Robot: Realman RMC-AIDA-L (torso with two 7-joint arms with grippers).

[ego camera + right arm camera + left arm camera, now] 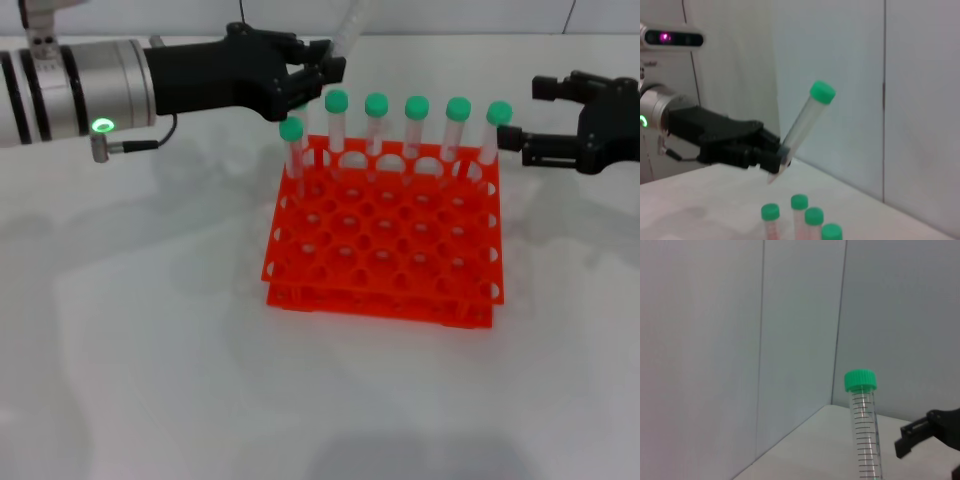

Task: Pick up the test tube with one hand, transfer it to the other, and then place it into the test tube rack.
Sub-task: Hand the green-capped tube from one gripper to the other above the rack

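White table (150, 380) under orange rack (385, 240) (pale panelled walls behind)

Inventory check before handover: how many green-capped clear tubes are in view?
8. Seven clear plastic green-capped tubes stand along the orange-red plastic rack's far edge. The eighth test tube is held tilted in the left gripper. One is partly hidden behind the left gripper.

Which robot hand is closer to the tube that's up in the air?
Left. The left gripper holds the tilted tube by its lower end. The right gripper waits apart, past the rack's far right corner.
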